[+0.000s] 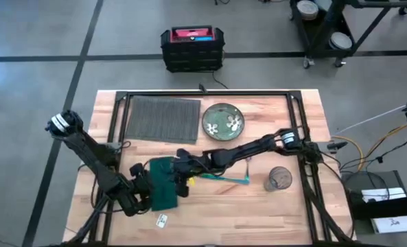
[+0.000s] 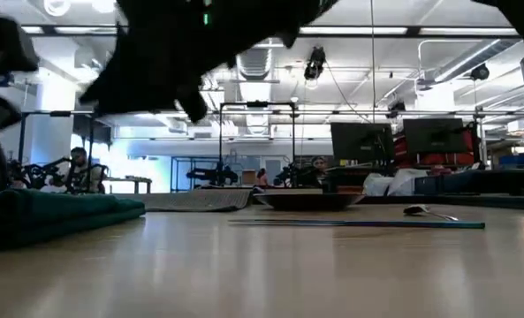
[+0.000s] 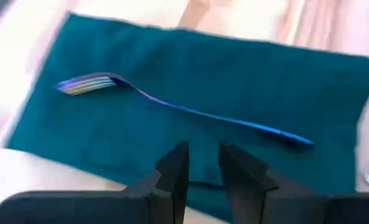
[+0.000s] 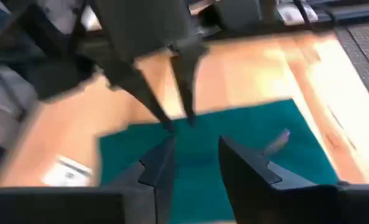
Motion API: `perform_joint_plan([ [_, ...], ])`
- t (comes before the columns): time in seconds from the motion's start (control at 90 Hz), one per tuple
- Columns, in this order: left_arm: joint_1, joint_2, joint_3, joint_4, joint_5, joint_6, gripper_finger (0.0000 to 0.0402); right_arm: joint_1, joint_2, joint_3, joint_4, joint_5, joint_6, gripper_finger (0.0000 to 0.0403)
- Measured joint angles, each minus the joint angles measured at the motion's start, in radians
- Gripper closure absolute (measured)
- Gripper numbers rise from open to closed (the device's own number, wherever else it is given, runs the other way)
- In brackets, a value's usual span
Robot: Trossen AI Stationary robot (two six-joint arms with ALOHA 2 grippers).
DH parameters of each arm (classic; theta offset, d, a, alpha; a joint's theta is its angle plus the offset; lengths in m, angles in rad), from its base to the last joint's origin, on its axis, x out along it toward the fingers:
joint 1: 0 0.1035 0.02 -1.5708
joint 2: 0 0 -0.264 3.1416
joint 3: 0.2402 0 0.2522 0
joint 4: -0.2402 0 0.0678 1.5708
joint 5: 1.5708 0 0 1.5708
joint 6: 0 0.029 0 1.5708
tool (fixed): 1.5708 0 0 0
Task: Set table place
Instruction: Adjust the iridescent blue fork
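Napkin [image 1: 163, 184] step: both claws hover at its left and right sides, left claw [image 3: 203, 167] and right claw [image 4: 193, 163] slightly apart, empty; next, grip the cloth.

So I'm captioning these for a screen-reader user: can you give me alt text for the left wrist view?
A slim iridescent fork lies on a dark green napkin spread over the light-wood table. The left gripper hovers at the napkin's near edge, its two dark fingers slightly apart and holding nothing.
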Motion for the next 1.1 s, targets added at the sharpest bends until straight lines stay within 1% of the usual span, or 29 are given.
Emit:
perform_joint_plan([
  [0.078, 0.0, 0.004, -0.05, 0.094, -0.014, -0.008, 0.0326, -0.009, 0.049, 0.01, 0.076, 0.0, -0.001, 0.0325],
  [0.189, 0.003, 0.004, -0.086, 0.148, -0.015, -0.016, 0.0326, -0.022, 0.108, 0.058, 0.097, -0.001, 0.0, 0.0351],
  [0.333, 0.004, 0.003, -0.112, 0.191, -0.015, -0.025, 0.0326, -0.045, 0.188, 0.149, 0.088, 0.0, -0.001, 0.0384],
  [0.422, 0.004, 0.004, -0.116, 0.197, -0.015, -0.03, 0.0326, -0.056, 0.231, 0.221, 0.006, 0.0, -0.014, 0.0398],
  [0.578, 0.004, 0.004, -0.116, 0.198, -0.015, -0.027, 0.0326, -0.061, 0.274, 0.3, -0.128, -0.001, -0.027, 0.0399],
  [0.878, 0.004, 0.004, -0.116, 0.198, -0.014, -0.023, 0.0326, -0.061, 0.265, 0.317, -0.247, -0.002, -0.091, 0.0401],
  [1.033, 0.004, 0.004, -0.116, 0.198, -0.014, -0.023, 0.0326, -0.061, 0.257, 0.323, -0.256, -0.001, -0.094, 0.04],
  [1.1, 0.004, 0.004, -0.116, 0.198, -0.014, -0.023, 0.0326, -0.059, 0.246, 0.322, -0.286, -0.001, -0.097, 0.04],
])
